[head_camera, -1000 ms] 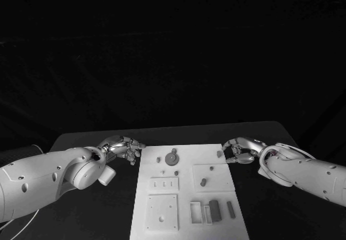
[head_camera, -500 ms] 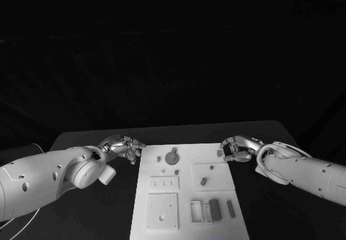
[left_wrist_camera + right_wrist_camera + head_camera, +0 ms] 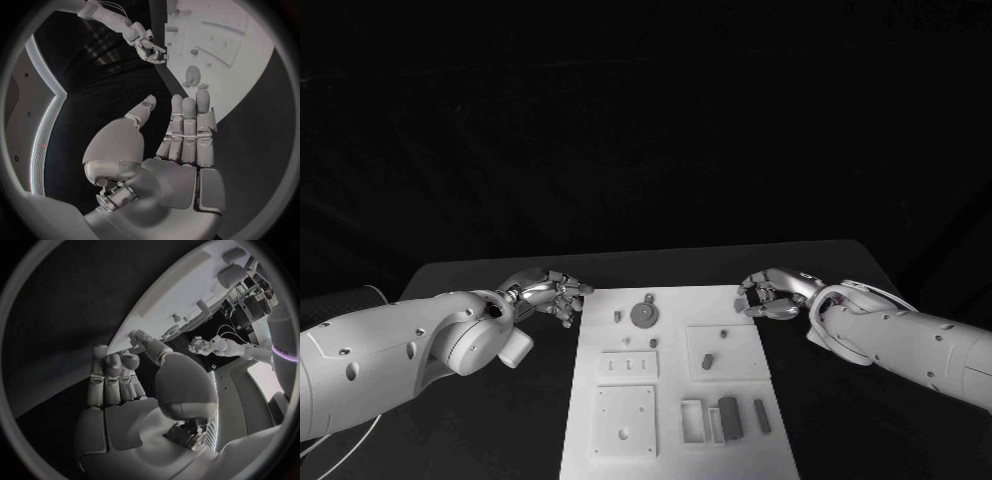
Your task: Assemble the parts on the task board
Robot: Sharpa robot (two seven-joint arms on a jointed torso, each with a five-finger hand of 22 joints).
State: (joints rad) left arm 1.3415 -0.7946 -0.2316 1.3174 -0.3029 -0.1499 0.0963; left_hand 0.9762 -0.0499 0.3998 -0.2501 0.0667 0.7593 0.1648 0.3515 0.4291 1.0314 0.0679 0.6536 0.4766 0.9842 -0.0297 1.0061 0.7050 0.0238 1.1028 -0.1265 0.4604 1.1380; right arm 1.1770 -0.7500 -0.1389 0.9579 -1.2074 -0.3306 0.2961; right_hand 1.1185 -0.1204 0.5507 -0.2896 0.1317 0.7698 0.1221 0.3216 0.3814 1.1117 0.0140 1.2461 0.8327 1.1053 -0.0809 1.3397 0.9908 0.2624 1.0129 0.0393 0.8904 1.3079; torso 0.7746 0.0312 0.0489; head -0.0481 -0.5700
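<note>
Your left robot hand (image 3: 548, 295) and right robot hand (image 3: 773, 294) both hold nothing, fingers apart, flanking the white board (image 3: 678, 400) mid-worktop (image 3: 473, 275); small parts (image 3: 645, 316) sit on it.

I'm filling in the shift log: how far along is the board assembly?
Barely begun, it seems. Grey parts still lie loose on the task board. The left robot hand and right robot hand are at the board's far corners, holding nothing. Seemingly all the picking and fitting remains.
</note>
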